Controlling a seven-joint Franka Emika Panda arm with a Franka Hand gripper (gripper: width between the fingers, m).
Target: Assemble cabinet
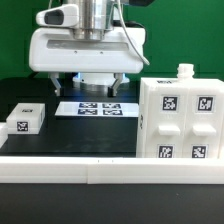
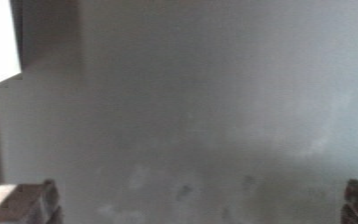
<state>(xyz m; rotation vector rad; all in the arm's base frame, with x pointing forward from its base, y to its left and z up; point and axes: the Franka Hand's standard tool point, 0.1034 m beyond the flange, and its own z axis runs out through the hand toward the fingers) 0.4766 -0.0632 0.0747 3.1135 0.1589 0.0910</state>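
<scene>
While the end effector [image 1: 98, 90] hangs low near the marker board [image 1: 100, 107], its fingers [image 2: 23, 203] spread wide with nothing between them, the cabinet [image 1: 180, 120] stands upright on the black table [image 1: 88, 136] at the exterior view's right, well apart from a small white tagged block [image 1: 25, 120] at the left.

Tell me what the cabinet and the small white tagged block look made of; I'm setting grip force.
The cabinet: seemingly matte white plastic, going by its smooth, uniform faces with no grain or metallic glint. The small white block: likely the same plastic, with the same even, dull white; the picture is too coarse to be sure.
</scene>
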